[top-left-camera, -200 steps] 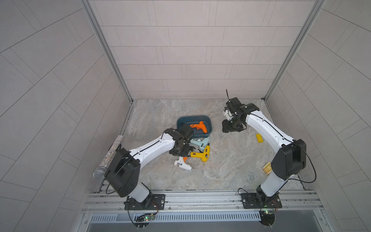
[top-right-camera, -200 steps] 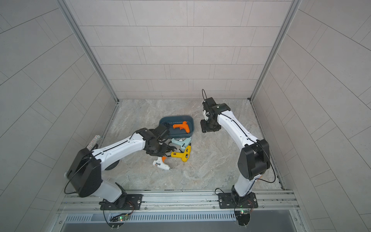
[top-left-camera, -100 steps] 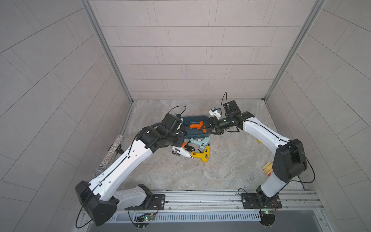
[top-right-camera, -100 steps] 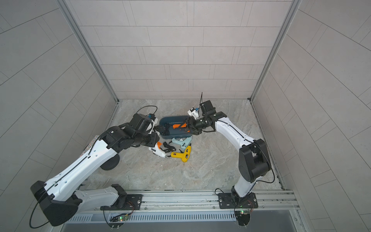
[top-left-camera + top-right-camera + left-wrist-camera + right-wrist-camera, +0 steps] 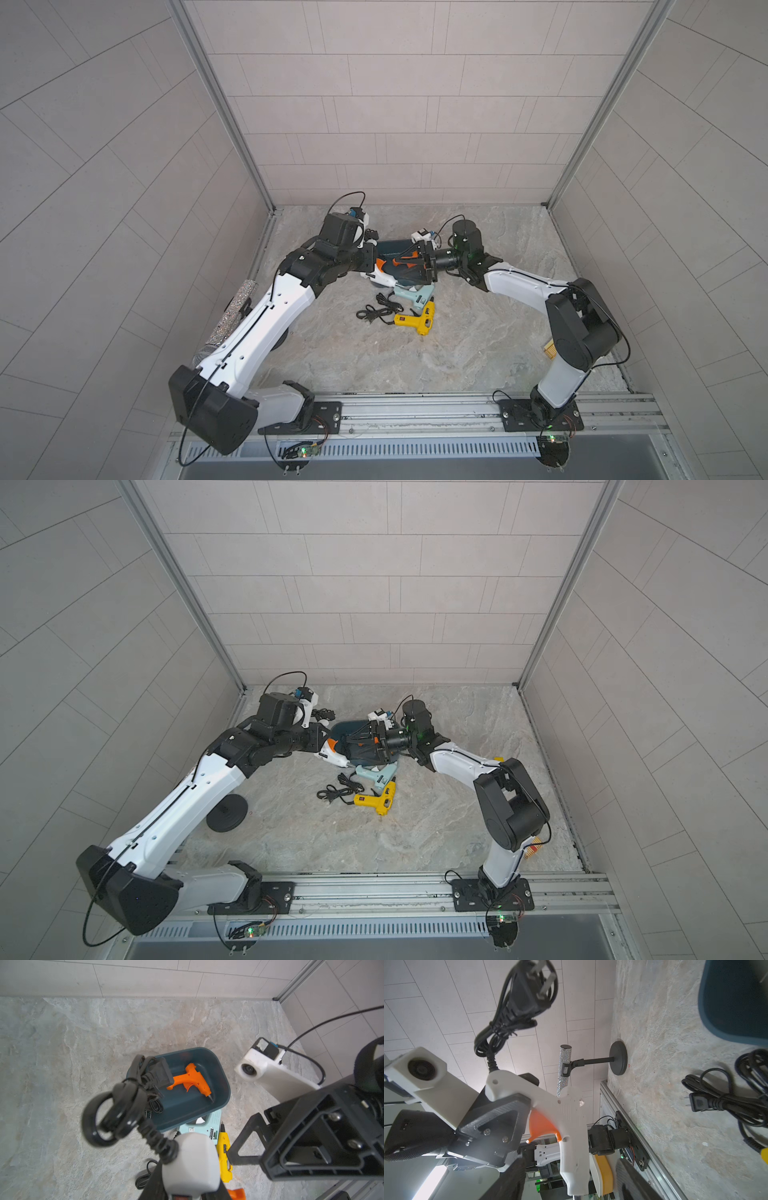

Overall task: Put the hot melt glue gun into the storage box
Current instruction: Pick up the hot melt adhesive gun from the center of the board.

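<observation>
Hot melt glue gun [image 5: 571,1115], white plastic, is clamped in my left gripper [image 5: 517,1103], not yet in the dark teal plastic storage box [image 5: 225,1088]; an orange gun [image 5: 193,1080] lies inside; my right gripper [image 5: 409,267] gapes.

I count four plastic glue guns: white gun [image 5: 571,1118], orange gun [image 5: 192,1080], pale-blue gun [image 5: 409,294], yellow gun [image 5: 415,322]. One dark-teal plastic tub [image 5: 226,1093]. One glittery microphone [image 5: 564,1064].

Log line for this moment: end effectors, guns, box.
left end effector: shut on white glue gun | right end effector: open | storage box: orange glue gun inside | teal gun, yellow gun: outside
</observation>
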Robot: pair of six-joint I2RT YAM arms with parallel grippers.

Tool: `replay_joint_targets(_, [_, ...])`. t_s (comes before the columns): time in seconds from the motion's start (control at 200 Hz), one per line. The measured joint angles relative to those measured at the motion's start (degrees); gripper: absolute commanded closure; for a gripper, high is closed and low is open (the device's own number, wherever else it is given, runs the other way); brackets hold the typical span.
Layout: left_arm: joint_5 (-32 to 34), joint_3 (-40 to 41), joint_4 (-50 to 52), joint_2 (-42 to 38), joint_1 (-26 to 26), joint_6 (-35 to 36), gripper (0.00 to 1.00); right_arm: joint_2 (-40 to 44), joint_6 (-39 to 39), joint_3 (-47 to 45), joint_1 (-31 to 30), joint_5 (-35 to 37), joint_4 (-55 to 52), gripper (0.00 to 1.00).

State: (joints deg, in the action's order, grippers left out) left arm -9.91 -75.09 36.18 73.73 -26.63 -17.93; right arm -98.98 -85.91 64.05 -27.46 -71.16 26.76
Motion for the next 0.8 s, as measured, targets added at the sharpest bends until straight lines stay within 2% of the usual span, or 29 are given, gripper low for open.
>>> replay_joint_targets(0.435, [-4.0, -0.2, -3.6, 1.2, 0.6, 0.2, 0.91, -3.6, -1.0, 1.9, -3.8, -2.0, -0.4, 0.31])
replay_joint_targets(0.52, [-4.2, -0.2, -3.8, 1.5, 0.8, 0.4, 0.91, -3.7, -1.6, 2.1, -4.2, -2.0, -0.1, 0.37])
replay_joint_targets(0.801, [-5.6, -0.5, -5.3, 3.1, 1.1, 1.0, 0.91, -4.7, -5.1, 2.8, -5.0, -2.1, 3.6, 0.68])
